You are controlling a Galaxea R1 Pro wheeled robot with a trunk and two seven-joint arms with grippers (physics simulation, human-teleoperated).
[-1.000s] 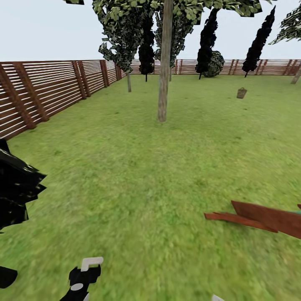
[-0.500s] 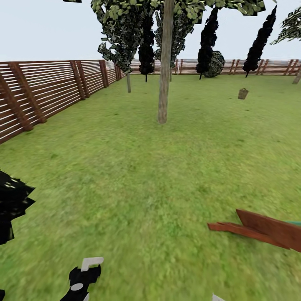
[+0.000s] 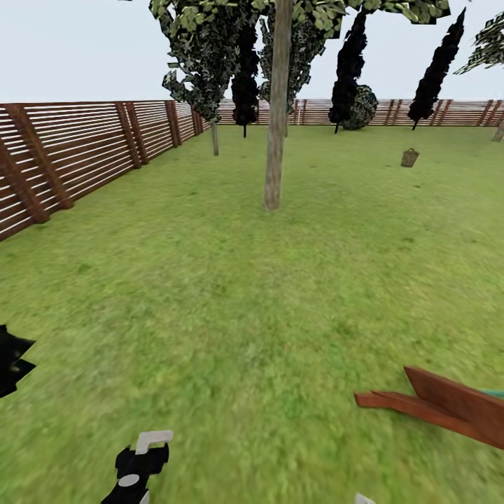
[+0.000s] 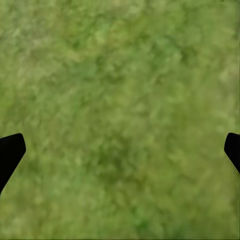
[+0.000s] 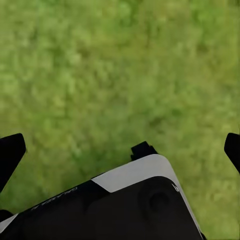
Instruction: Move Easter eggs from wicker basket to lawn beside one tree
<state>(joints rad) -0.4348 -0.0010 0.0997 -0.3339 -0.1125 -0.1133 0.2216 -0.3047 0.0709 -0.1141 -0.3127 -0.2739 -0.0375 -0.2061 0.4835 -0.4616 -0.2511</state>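
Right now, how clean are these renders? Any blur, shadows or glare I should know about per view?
Head view: flat, even light, no cast shadow under the tree; the lawn smears toward the bottom edge, while the fence stays sharp. Left wrist view: grass is soft and blotchy, no glare. Right wrist view: grass is equally soft, though the robot's black and white body renders crisp.

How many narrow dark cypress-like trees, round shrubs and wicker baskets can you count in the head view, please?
narrow dark cypress-like trees: 3
round shrub: 1
wicker basket: 1
Total: 5
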